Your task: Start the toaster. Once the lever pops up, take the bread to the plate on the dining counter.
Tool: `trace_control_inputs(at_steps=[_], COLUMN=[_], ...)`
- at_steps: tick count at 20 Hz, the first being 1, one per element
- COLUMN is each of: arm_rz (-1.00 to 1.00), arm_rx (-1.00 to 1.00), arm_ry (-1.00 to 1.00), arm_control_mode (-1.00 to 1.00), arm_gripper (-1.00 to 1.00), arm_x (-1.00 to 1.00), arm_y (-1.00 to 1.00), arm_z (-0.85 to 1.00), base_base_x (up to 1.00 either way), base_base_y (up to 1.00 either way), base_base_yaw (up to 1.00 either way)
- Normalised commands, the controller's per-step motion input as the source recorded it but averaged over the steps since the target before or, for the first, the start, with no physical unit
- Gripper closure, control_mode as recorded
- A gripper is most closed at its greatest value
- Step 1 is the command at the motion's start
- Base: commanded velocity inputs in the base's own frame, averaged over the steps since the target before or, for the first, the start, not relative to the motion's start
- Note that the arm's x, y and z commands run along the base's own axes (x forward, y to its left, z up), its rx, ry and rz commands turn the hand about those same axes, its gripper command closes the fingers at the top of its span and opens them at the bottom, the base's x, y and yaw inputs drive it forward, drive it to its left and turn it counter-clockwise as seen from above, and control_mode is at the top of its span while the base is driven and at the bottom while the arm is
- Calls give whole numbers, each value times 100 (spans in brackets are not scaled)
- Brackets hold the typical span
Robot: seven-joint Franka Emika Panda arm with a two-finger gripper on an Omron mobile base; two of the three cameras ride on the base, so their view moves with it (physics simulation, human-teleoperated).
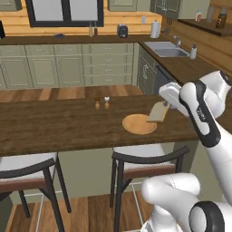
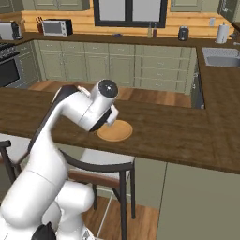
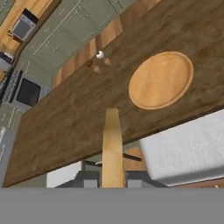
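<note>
My gripper (image 1: 165, 105) is shut on the bread (image 1: 158, 112), a pale tan slice that hangs tilted just above the right rim of the round tan plate (image 1: 139, 123) on the dining counter (image 1: 54, 127). The hand view has the bread (image 3: 112, 144) edge-on between my fingertips (image 3: 87, 179), with the plate (image 3: 161, 80) up and to the right on the dark wood. My arm covers part of the plate (image 2: 119, 132) in the right base view. A silver toaster (image 2: 8, 30) stands far back on the rear counter at the left.
Salt and pepper shakers (image 1: 102, 103) stand on the dining counter left of the plate. Two black-legged stools (image 1: 145, 158) (image 1: 27, 167) sit under its near edge. A sink (image 1: 165, 49) is at the back right. A toaster oven (image 2: 56, 27) and a stove (image 2: 11, 65) are at the left.
</note>
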Motion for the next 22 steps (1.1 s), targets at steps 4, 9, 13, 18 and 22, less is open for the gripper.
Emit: trace_control_inputs(at_steps=[4,9,13,18,22], arm_rz=[-11,-1,5,3,3], arm_rx=[12,20,14,2,0], arm_ry=[22,8,0,0,0], arm_control_mode=[-100,-100,-100,-100,-100], arm_gripper=[100,100,100,100,100], arm_x=[76,70,70,59,56], arm_y=[-29,-10,0,-1,-14], arm_z=[-10,-35,-48,-40,-35], base_base_x=[0,0,0,0,0], base_base_y=[0,0,0,0,0], base_base_yaw=[0,0,0,0,0])
